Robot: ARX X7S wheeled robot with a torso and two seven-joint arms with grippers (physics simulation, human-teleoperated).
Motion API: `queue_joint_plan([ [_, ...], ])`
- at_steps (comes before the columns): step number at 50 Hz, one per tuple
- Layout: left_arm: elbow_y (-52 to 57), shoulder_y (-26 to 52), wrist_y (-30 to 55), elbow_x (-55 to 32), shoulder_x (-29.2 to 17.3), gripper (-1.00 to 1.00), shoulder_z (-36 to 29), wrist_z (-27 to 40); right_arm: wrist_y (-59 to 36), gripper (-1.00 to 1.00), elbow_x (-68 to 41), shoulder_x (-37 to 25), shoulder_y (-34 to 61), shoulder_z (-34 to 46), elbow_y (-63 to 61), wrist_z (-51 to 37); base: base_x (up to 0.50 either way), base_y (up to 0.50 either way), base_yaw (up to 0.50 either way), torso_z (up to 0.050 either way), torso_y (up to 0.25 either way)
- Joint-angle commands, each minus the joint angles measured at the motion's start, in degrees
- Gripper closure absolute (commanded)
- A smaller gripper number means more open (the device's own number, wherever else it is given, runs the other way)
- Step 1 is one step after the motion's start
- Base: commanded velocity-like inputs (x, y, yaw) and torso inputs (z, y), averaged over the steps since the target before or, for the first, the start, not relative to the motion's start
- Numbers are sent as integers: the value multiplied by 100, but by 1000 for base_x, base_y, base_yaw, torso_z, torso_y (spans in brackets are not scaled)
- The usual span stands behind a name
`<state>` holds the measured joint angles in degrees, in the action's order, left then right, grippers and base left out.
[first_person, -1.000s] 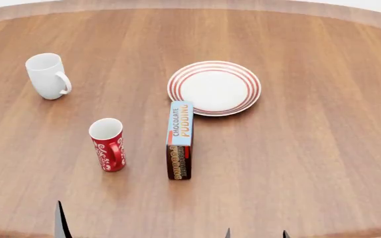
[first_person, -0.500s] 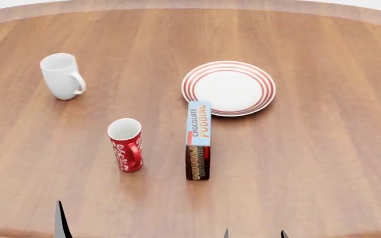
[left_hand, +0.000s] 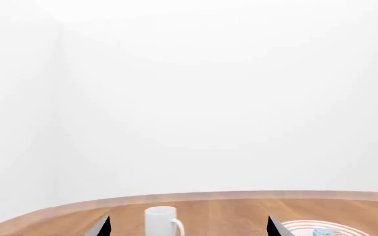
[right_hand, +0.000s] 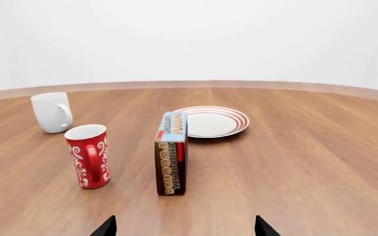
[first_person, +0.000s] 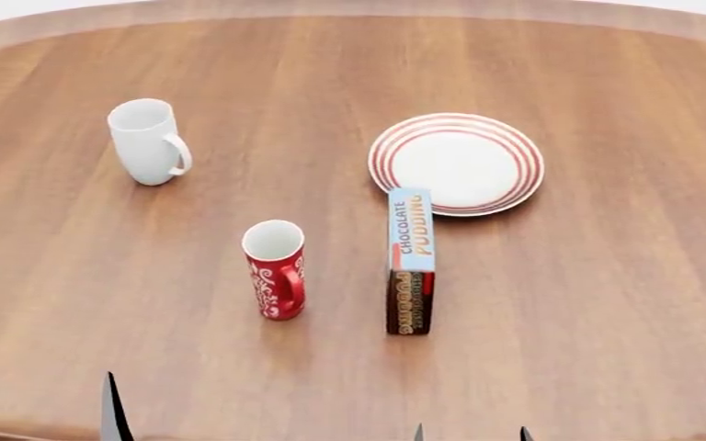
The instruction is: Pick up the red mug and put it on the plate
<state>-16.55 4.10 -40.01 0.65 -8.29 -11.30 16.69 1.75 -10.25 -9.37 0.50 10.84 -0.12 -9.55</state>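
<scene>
The red mug stands upright on the table, beside a chocolate pudding box and apart from the plate, while both the left gripper and right gripper hang spread wide and empty.

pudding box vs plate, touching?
Cannot tell. In the head view the pudding box has its far end meeting the plate rim with no wood between; in the right wrist view the box hides that spot.
</scene>
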Motion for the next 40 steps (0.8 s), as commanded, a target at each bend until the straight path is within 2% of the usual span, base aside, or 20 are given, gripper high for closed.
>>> queue_joint_plan([
  [1, -5, 8, -9, -32, -33, -100, -53, 39, 72, -100, -46, -29, 26, 31, 66, -13, 0, 160, 0, 0, 0],
  [40, -36, 39, -72, -96, -123, -100, -197, 174, 122, -100, -152, -125, 33, 148, 55, -126, 0, 156, 0, 0, 0],
])
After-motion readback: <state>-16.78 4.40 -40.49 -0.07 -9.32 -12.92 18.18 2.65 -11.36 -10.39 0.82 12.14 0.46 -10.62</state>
